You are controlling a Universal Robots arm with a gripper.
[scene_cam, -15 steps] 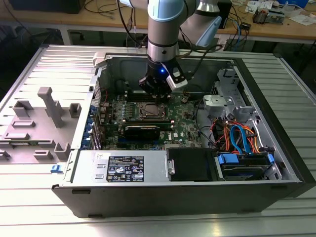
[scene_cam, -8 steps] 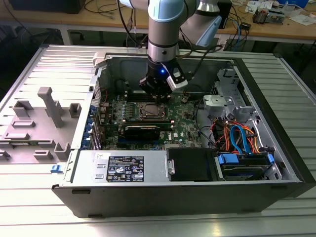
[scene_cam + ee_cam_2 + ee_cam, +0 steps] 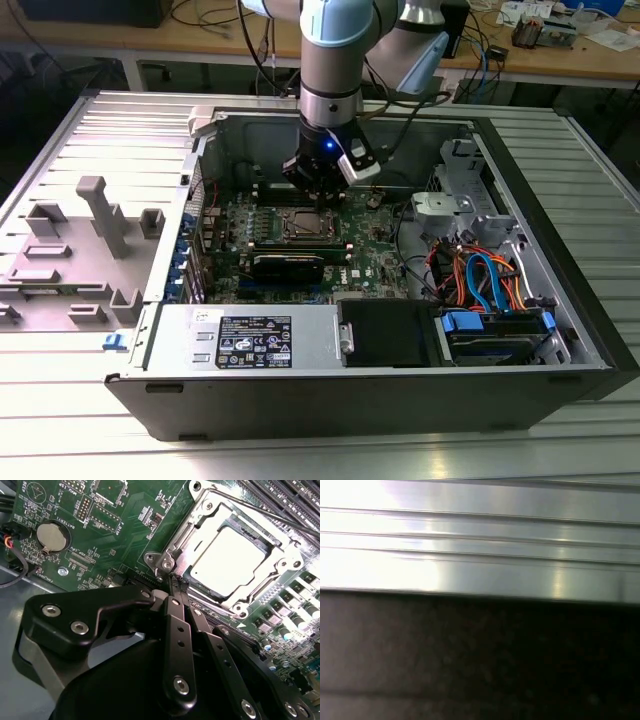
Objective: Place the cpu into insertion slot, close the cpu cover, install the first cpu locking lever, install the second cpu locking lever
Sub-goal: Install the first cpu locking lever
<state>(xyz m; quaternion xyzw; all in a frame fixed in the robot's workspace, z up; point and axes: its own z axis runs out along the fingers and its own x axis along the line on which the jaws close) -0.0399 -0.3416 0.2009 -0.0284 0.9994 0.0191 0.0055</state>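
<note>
One gripper [image 3: 175,580] reaches down into the open computer case [image 3: 560,300] near the middle of the exterior view, and its black fingers [image 3: 179,630] lie pressed together, tips touching, with nothing between them. In the second wrist view, those tips sit at the near corner of the cpu cover [image 3: 200,527], touching or just above its silver frame; which one cannot be told. The cpu [image 3: 227,562] lies flat in the insertion slot [image 3: 305,224], in the middle of that frame, its pale metal top showing through the cover's square window. The cover lies down over the chip. A round coin battery [image 3: 51,536] sits on the green motherboard [image 3: 125,510] at upper left.
</note>
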